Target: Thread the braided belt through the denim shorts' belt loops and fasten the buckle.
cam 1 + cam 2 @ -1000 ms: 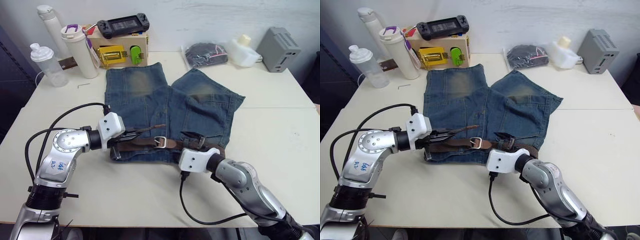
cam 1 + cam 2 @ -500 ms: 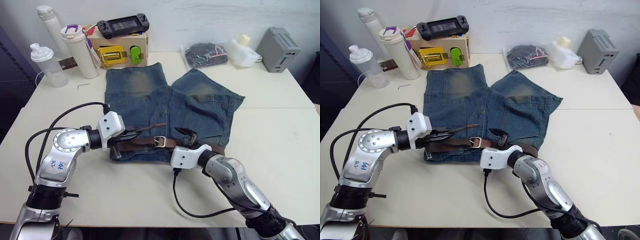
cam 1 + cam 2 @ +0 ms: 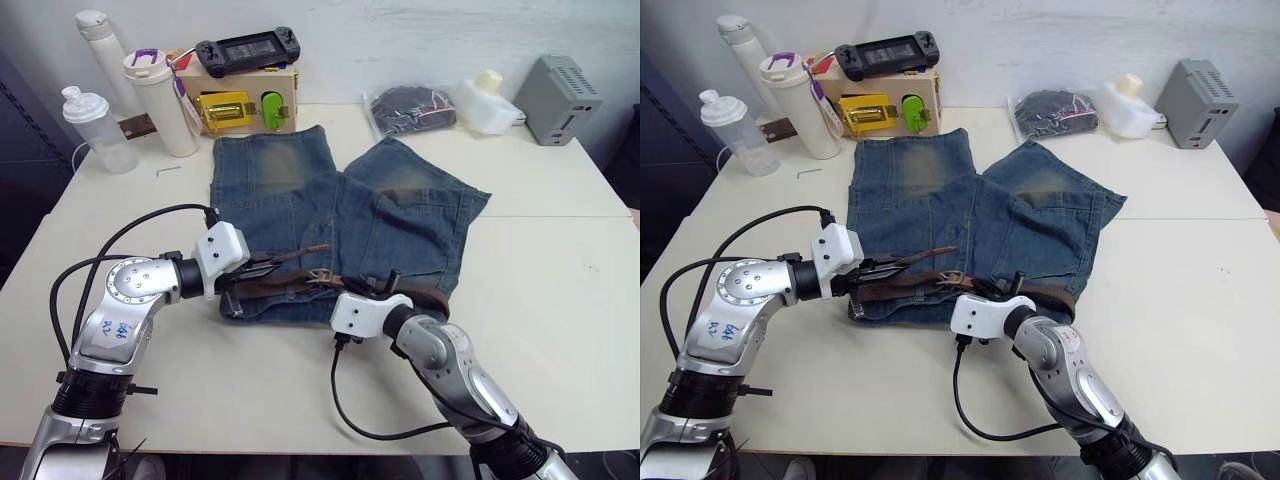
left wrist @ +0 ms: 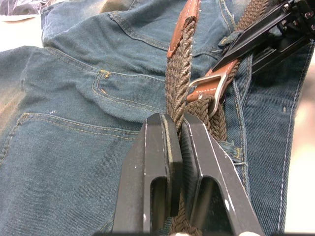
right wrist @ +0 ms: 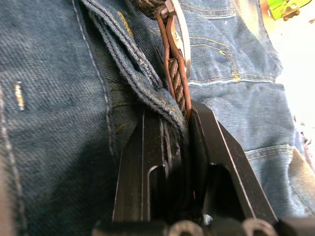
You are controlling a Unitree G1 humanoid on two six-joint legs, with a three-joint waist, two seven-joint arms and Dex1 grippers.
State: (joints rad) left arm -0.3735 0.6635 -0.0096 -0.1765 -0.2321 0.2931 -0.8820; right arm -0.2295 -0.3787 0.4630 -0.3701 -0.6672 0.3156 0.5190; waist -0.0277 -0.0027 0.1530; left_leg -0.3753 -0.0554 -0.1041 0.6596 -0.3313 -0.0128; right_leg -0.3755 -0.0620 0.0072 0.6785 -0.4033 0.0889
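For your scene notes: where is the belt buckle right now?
The buckle lies on the shorts' waistband near the table's front, between the left gripper and the right gripper.

3 bottles [image 3: 95,130]; 1 shorts [image 3: 300,200] — 1 belt [image 3: 285,283]

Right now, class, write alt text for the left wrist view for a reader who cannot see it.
The left gripper is shut on a dark brown woven braided belt lying over faded blue denim shorts. Just beyond, the belt's tan leather tip points away, and the silver metal buckle lies close to the right gripper's black fingers.
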